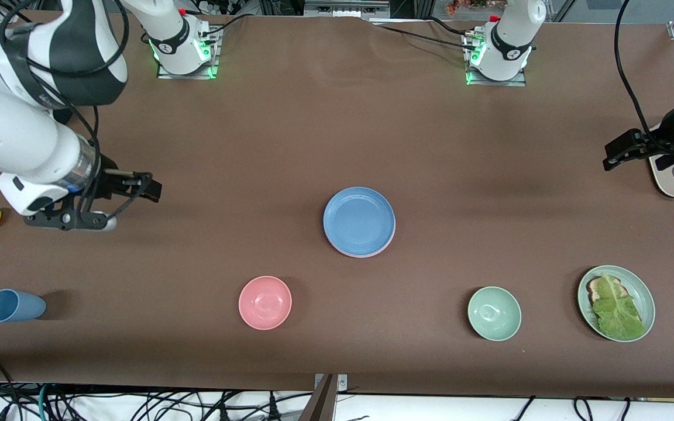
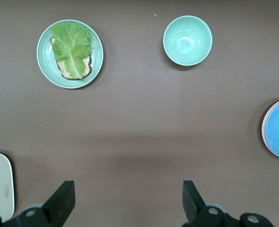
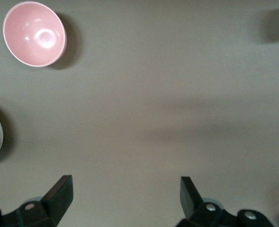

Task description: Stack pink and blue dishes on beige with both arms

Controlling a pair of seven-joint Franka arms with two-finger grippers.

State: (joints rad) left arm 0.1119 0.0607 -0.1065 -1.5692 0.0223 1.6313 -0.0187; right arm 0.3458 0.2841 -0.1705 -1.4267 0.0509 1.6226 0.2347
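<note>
The blue plate [image 1: 359, 221] sits on top of the stack in the middle of the worktop [image 1: 337, 146], with a pink rim [image 1: 366, 255] peeking out under it. The left end effector [image 2: 127, 201] and the right end effector [image 3: 125, 198] both hang over bare worktop, fingers apart, holding nothing.

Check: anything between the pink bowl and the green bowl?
Nothing. Front view shows bare brown table from pink bowl to green bowl. The plate stack, blue on top, sits farther from the camera, off that line.
</note>
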